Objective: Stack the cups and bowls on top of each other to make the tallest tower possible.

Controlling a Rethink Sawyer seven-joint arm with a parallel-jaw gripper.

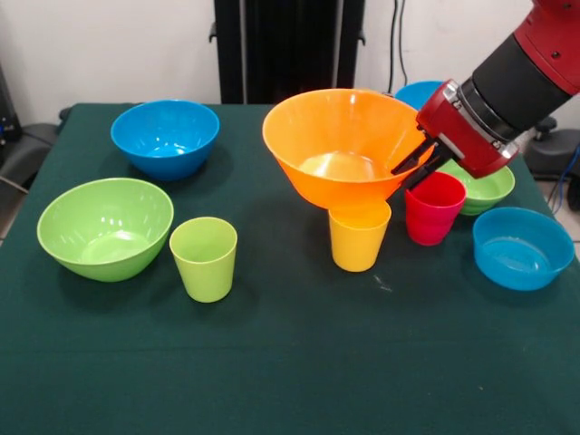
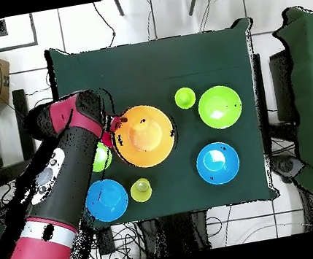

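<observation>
My gripper (image 1: 410,173) is shut on the right rim of the large orange bowl (image 1: 335,145), one finger inside and one outside. The bowl is held up, its base right at the rim of the bright yellow cup (image 1: 360,237). The red cup (image 1: 433,208) stands just right of it, under my gripper. The lime green cup (image 1: 204,259) and large lime green bowl (image 1: 104,227) are at the front left. In the overhead view my gripper (image 2: 116,123) is at the left rim of the orange bowl (image 2: 143,135), which hides the yellow cup.
A medium blue bowl (image 1: 165,136) is at the back left, another blue bowl (image 1: 419,93) behind my arm. The small green bowl (image 1: 485,188) and small blue bowl (image 1: 521,246) are at the right. A pale yellow cup (image 2: 141,190) shows in the overhead view.
</observation>
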